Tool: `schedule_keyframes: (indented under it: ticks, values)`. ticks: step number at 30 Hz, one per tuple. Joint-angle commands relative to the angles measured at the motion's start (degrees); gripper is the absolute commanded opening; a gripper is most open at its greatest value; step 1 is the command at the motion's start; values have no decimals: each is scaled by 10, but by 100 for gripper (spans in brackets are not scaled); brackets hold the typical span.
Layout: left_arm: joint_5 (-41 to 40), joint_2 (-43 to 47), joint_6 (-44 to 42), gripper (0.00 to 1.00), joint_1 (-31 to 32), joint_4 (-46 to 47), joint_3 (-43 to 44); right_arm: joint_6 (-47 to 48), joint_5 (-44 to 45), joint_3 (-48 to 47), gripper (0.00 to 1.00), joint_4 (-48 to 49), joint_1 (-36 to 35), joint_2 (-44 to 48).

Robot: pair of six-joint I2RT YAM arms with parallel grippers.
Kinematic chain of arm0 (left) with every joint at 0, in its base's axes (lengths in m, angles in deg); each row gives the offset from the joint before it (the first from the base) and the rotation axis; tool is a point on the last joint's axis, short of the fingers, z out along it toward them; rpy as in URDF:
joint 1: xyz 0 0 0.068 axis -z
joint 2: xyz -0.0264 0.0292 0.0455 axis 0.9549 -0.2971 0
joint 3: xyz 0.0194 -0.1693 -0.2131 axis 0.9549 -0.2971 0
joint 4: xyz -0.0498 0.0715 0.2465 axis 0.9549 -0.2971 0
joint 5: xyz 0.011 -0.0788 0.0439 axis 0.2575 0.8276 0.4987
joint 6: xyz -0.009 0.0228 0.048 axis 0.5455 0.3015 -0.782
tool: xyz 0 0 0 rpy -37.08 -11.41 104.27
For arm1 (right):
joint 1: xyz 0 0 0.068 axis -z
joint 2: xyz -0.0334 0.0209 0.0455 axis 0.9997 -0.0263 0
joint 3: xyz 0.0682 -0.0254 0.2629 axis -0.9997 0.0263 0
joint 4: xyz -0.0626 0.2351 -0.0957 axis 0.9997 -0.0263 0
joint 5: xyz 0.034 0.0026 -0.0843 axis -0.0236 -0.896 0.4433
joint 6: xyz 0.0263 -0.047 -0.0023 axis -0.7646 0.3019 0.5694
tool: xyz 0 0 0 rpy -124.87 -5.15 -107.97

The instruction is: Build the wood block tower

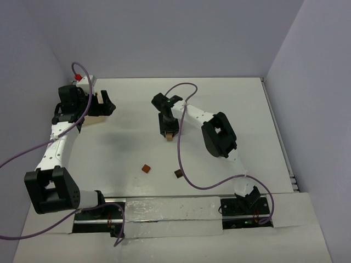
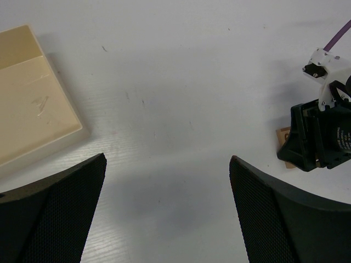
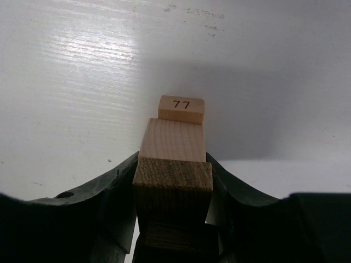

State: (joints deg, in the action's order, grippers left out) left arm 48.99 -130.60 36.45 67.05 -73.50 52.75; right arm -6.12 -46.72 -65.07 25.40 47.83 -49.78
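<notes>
The white desk (image 1: 126,137) sits in a pale-walled booth; at its far left the left pincer (image 1: 108,102) gapes wide over bare desk, apparently parked clear. Mid-desk the right pincer (image 1: 169,131) brackets the tower (image 3: 173,181) snugly, seemingly to steady it, though I cannot tell whether it truly grips.

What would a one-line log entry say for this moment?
left gripper: open over table | right gripper: straddling blocks | two loose blocks nearby
</notes>
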Motion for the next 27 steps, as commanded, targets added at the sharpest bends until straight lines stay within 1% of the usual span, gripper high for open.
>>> schedule_keyframes:
  ticks: [1,7,15,19,25,27]
  values:
    - [13,-2,-3,99,1,10,21,-18,17,-15,51,-3,-5,-9]
    - [13,-3,-3,99,1,11,21,-25,18,-14,46,-6,-5,-11]
    - [14,-8,-3,99,1,9,25,-28,13,-10,44,-5,-6,-15]
    - [14,-9,-4,99,1,9,26,-28,8,-9,38,-5,-5,-15]
    - [16,-11,-3,99,1,11,28,-28,2,-6,36,-3,-5,-14]
    - [16,-12,-3,99,1,10,28,-28,-1,-6,34,-2,-6,-15]
